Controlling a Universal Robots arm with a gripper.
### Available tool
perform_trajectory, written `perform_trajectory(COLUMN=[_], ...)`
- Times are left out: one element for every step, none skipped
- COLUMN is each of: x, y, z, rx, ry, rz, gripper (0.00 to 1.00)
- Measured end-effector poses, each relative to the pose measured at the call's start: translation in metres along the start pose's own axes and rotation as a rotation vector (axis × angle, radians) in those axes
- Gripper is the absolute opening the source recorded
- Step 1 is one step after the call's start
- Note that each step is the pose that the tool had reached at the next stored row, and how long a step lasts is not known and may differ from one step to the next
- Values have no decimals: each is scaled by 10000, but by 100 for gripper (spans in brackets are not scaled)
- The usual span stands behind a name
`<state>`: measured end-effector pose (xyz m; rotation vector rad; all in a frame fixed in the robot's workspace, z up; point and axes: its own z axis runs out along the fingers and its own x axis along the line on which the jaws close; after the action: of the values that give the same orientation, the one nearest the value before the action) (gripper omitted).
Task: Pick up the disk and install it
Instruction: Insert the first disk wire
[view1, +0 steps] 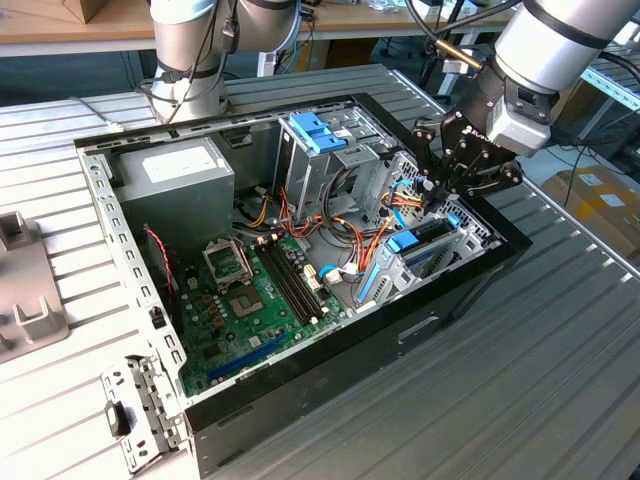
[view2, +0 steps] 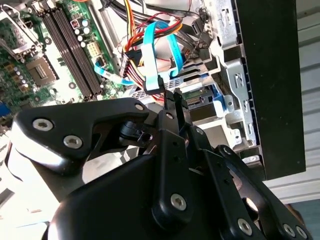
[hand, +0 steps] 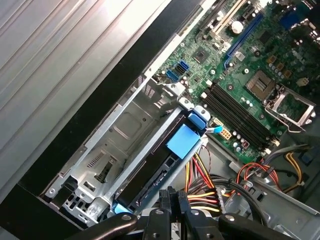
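Observation:
The disk (hand: 150, 172) is a dark flat drive with blue plastic pieces on its sides. It lies slanted in the metal drive bay (hand: 120, 130) at the end of the open computer case (view1: 330, 400), on the exterior view's right. There the disk (view1: 428, 232) shows beside a blue tab. My gripper (view1: 428, 183) hangs just above that bay, its black fingers (hand: 166, 202) closed on something thin. In the second wrist view the fingertips (view2: 175, 100) sit close over the disk's (view2: 197, 97) connector end, beside a light-blue data cable (view2: 152, 55).
Orange, yellow and red cables (view1: 375, 235) crowd the space next to the bay. A metal cage with light-blue handles (view1: 315, 130), a grey power supply box (view1: 185, 180) and the green motherboard (view1: 255, 290) occupy the case. A second arm's base (view1: 190, 60) stands behind it.

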<state>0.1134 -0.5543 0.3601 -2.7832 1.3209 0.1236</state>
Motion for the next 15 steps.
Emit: perform_trajectory(x=[0, 1, 1, 2, 3, 3, 3, 4, 4, 4, 5, 5, 5, 6, 6], y=[0, 1, 1, 1, 2, 2, 2, 2, 2, 2, 3, 3, 3, 3, 4], z=[2, 4, 5, 8, 11, 12, 14, 16, 17, 18, 21, 23, 24, 25, 28], rx=[7, 16, 23, 36, 50, 57, 63, 75, 81, 88, 98, 107, 113, 124, 138], ry=[1, 3, 4, 6, 9, 11, 12, 14, 15, 16, 18, 20, 21, 23, 25], rz=[69, 165, 236, 363, 505, 583, 648, 766, 830, 896, 1001, 1093, 1157, 1267, 1401], gripper=[17, 17, 17, 17, 17, 17, 17, 17, 17, 17, 17, 17, 17, 17, 17])
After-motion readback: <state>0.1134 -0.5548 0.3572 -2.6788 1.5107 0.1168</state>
